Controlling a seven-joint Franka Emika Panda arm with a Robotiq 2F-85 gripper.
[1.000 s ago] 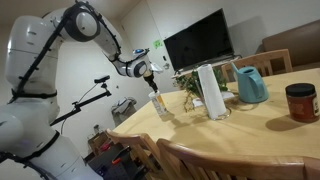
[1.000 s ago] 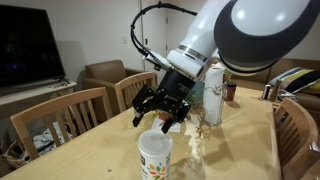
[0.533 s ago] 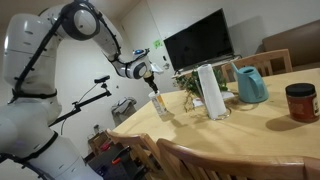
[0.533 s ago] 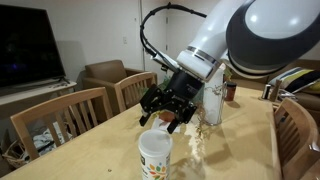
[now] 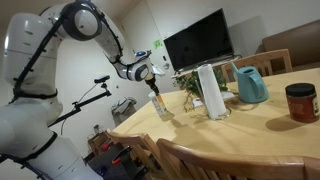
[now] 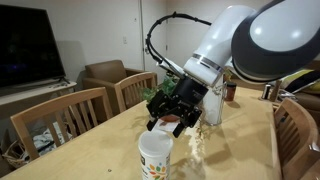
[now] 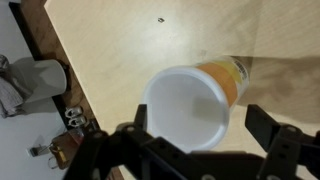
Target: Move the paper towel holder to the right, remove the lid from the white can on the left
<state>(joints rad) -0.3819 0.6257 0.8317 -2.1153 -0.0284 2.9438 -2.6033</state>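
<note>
Near on the desk point(image 6: 85, 150), the white can point(image 6: 155, 160) stands with its lid point(image 7: 188, 108) apparently on. Just above, the pincer point(image 6: 168, 122), spread wide and empty, has drifted over it; we judge lid removal imminent. Farther right, the paper towel holder point(image 5: 210, 90) stands upright.

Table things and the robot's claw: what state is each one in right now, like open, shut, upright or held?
White can: upright, closed.
Lid: on the can, not gripped.
Gripper: open, empty, hovering just above the can.
Paper towel holder: upright on the table.
Teal watering can: upright.
Red jar: upright, closed.
</note>
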